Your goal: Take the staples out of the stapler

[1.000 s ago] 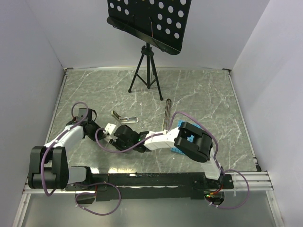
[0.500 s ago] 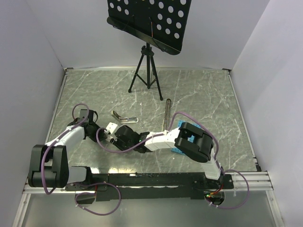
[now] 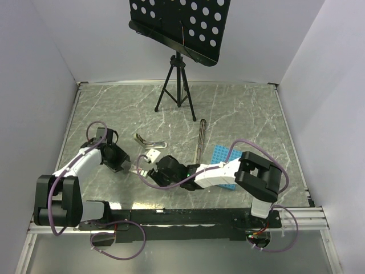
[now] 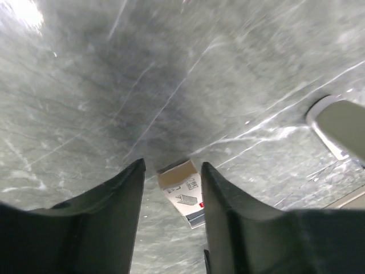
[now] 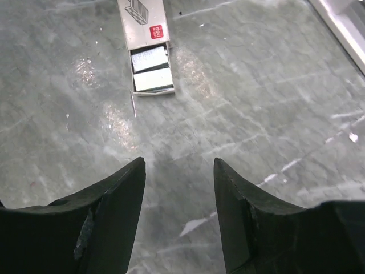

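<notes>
The stapler (image 3: 149,140), a slim silvery V, lies on the marble left of centre, with neither gripper on it. A small white staple box (image 3: 151,155) rests on the table just in front of it. Its drawer is pulled out, showing silvery staples (image 5: 151,69) in strips inside the box (image 5: 142,25). My left gripper (image 4: 172,165) is open, its fingers either side of the box (image 4: 181,188) without touching it. My right gripper (image 5: 179,162) is open over bare table, short of the box. In the top view, the left gripper (image 3: 122,161) and the right gripper (image 3: 148,167) flank the box.
A long dark metal bar (image 3: 201,137) lies right of the stapler. A blue perforated tray (image 3: 222,165) sits partly under the right arm. A black tripod stand (image 3: 177,85) rises at the back. A pale rounded object (image 4: 342,123) shows at the right of the left wrist view.
Both grippers have opened and let go of the staple box, which now lies on the table further right. The right arm has drawn back to the right, uncovering the blue tray.
</notes>
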